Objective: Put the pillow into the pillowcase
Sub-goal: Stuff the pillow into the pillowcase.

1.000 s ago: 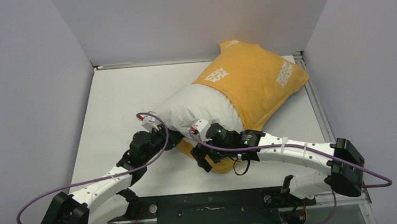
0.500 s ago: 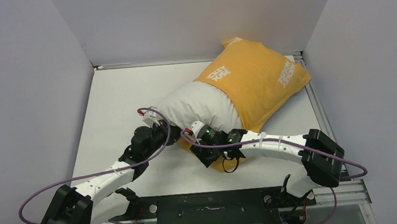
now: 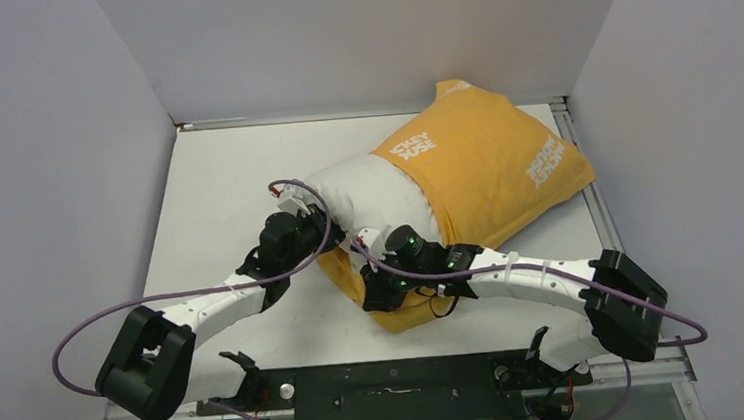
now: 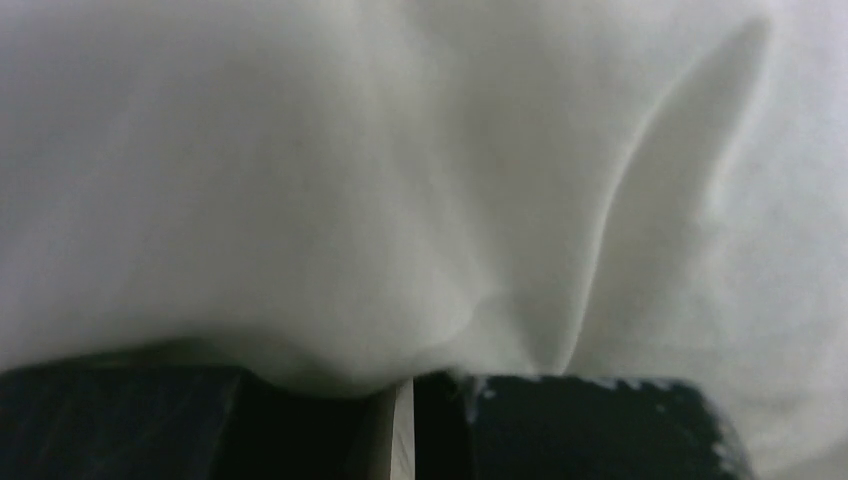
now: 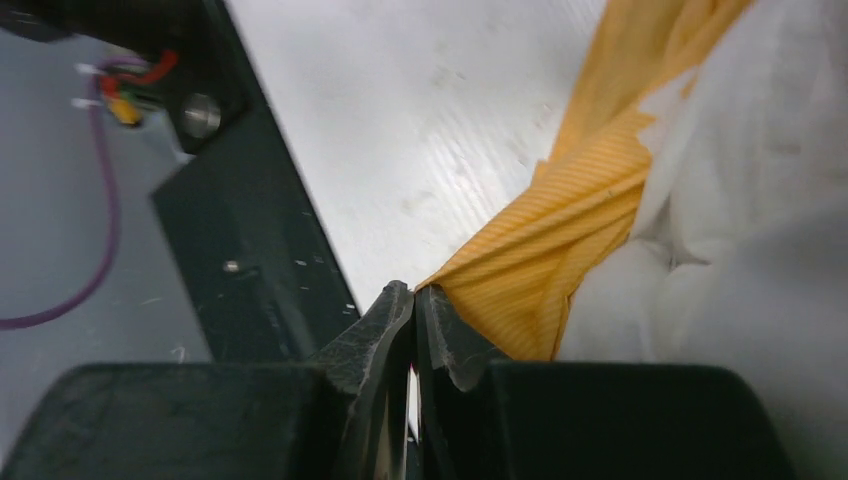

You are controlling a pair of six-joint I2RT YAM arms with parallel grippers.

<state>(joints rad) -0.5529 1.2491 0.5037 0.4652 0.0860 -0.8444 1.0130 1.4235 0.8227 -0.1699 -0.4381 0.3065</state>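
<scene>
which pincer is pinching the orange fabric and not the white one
The right pincer: its tips are shut on a bunched orange edge of the pillowcase. The left pincer grips only the white pillow.

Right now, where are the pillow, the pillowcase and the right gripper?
Pillow (image 3: 367,198): top view, its bare white end.
Pillowcase (image 3: 490,161): top view, its orange face.
Right gripper (image 5: 414,298): right wrist view, between its closed fingertips.

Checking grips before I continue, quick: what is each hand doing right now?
Left hand: closed, pinching the pillow fabric.
Right hand: closed on the pillowcase edge.
</scene>
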